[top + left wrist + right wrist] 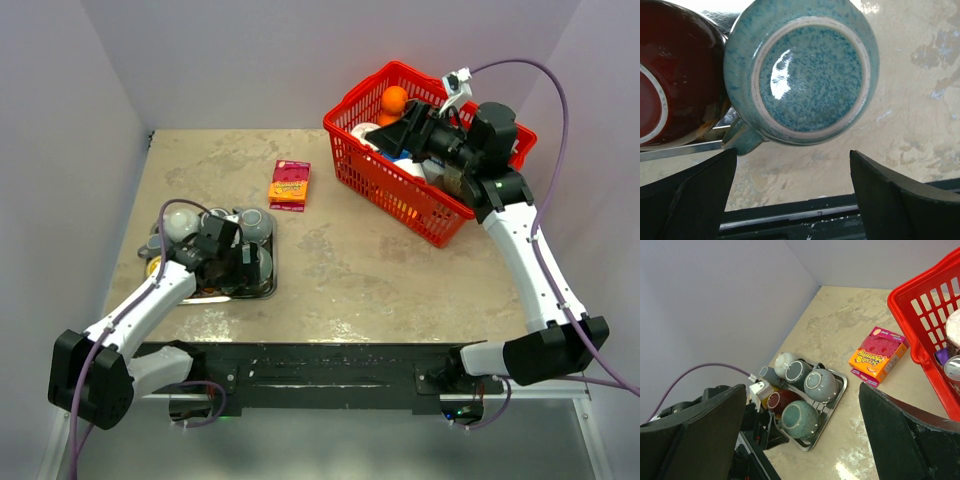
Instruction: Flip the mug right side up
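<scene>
A teal speckled mug (810, 75) stands upside down at the near right corner of the metal tray (840, 386), its base facing my left wrist camera and its handle (742, 141) at the lower left. It also shows in the right wrist view (800, 419) and partly in the top view (263, 264). My left gripper (792, 156) is open and empty, its fingers (690, 200) apart just short of the mug; in the top view it (238, 264) hovers over the tray. My right gripper (393, 128) is open and empty, raised above the red basket (400, 195).
A dark red mug (670, 75) touches the teal one on its left. Grey mugs (820, 385) and a white one (782, 361) fill the rest of the tray, upside down. An orange sponge box (289, 185) lies mid-table. The basket holds an orange ball (394, 99) and other items.
</scene>
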{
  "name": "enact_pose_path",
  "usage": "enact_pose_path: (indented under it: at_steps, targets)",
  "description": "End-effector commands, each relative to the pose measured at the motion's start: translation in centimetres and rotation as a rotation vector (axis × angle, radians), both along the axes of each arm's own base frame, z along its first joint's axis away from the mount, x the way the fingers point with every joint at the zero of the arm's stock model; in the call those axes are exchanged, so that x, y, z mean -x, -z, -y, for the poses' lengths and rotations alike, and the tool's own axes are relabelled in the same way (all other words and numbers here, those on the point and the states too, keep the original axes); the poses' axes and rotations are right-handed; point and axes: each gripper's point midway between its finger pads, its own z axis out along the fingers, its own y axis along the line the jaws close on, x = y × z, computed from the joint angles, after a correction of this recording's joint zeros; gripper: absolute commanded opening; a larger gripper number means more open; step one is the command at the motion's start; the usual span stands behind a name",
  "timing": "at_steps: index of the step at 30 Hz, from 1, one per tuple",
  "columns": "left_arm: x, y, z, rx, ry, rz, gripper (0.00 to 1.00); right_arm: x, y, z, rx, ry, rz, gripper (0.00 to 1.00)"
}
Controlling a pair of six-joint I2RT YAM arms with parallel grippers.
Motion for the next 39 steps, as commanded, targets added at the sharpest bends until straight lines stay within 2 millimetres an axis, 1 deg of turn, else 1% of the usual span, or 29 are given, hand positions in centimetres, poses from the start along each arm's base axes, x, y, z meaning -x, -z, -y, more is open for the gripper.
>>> enact_pose_path:
  at_steps: [1,2,5,6,7,8,10,12,15,18,19,21,23,24,26,30,32,33,35,36,39]
  targets:
    - [-2.7,-1.5,0.0,0.028,-0.099,0.148,0.99,0.6,-0.4,0.1,0.012,0.001,0.025,0.97]
    - [-3.1,-1.7,-0.2,0.022,-0.111,0.173,0.99,0.6,-0.3,0.1,0.014,0.0,0.022,0.97]
    - [-3.1,-1.0,-0.6,0.004,-0.123,0.178,0.99,0.8,-0.2,0.2,0.017,0.004,0.018,0.97]
    - [-2.8,-0.3,-0.7,-0.002,-0.123,0.163,0.99,0.8,-0.2,0.2,0.016,0.004,0.017,0.97]
    - [-2.8,-0.1,-0.8,-0.004,-0.129,0.156,0.99,0.9,-0.1,0.2,0.017,0.004,0.017,0.97]
    - [-2.8,-0.2,-0.7,-0.003,-0.132,0.154,0.98,0.9,-0.2,0.3,0.019,0.01,0.021,0.97]
    - [-3.1,-1.0,-0.4,0.017,-0.131,0.18,0.98,1.1,0.0,0.4,0.025,0.011,0.013,0.97]
    - [-2.9,-0.8,-0.4,0.023,-0.13,0.185,0.98,1.3,-0.1,0.6,0.03,0.02,0.018,0.97]
    - [-2.6,-0.1,-0.1,0.039,-0.126,0.158,0.98,1.4,0.3,0.7,0.034,0.027,0.008,0.97]
    - [-2.1,0.5,0.7,0.083,-0.122,0.127,0.97,1.5,0.4,0.9,0.041,0.033,0.005,0.97]
    - [-2.0,0.3,1.3,0.117,-0.12,0.13,0.97,1.6,0.4,0.9,0.042,0.033,0.006,0.97]
    - [-1.4,0.7,1.5,0.139,-0.121,0.118,0.94,1.6,0.6,1.0,0.048,0.038,0.001,0.97]
    - [-1.2,0.5,1.8,0.167,-0.131,0.124,0.92,1.7,0.7,1.1,0.048,0.043,-0.003,0.97]
    - [-0.9,0.8,1.7,0.168,-0.136,0.117,0.9,1.8,0.8,1.0,0.048,0.042,-0.006,0.97]
    - [-0.8,0.6,1.8,0.18,-0.144,0.126,0.87,1.8,1.1,1.0,0.05,0.041,-0.012,0.97]
    - [-0.5,0.8,1.6,0.173,-0.153,0.121,0.74,1.7,1.7,1.1,0.051,0.043,-0.032,0.96]
    - [-0.4,1.0,1.4,0.164,-0.16,0.112,0.71,1.8,1.9,1.0,0.049,0.039,-0.037,0.96]
    - [-0.4,1.1,1.5,0.162,-0.159,0.112,0.66,1.8,1.9,1.0,0.047,0.039,-0.039,0.96]
    - [-0.4,1.2,1.3,0.147,-0.163,0.106,0.61,1.8,2.2,1.0,0.047,0.039,-0.048,0.96]
    - [-0.4,1.3,1.4,0.143,-0.161,0.103,0.55,1.8,2.3,1.0,0.047,0.039,-0.048,0.96]
    - [-0.2,1.6,1.6,0.127,-0.154,0.086,0.51,1.9,2.5,1.0,0.046,0.04,-0.054,0.96]
